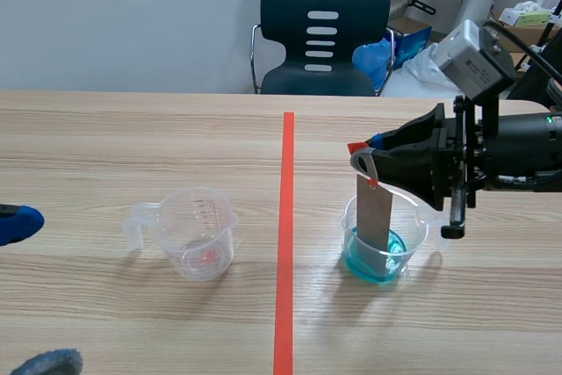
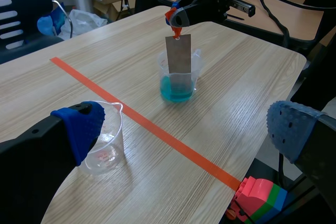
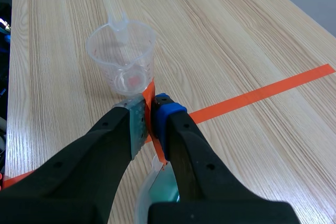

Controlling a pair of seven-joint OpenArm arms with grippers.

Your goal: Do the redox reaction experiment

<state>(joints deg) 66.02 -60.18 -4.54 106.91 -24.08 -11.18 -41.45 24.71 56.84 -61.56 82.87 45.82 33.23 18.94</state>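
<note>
Jaws of the right gripper (image 1: 367, 159) are clenched on the orange-taped top of a metal strip (image 1: 373, 217). The strip hangs upright, its lower end in the blue liquid of a cup (image 1: 420, 227) right of the table's (image 1: 132, 138) middle. That arm reaches in level from the right edge. The left gripper (image 2: 189, 127) hangs released at the left edge, near an empty cup (image 1: 202, 230).

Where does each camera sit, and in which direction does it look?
Scene view: at the table's near side, facing across it; right gripper holds strip in blue cup.
Left wrist view: on left wrist, facing that strip; own open fingers show.
Right wrist view: on right wrist, facing empty cup; own fingers clamp strip.
All share the empty cup.
</note>
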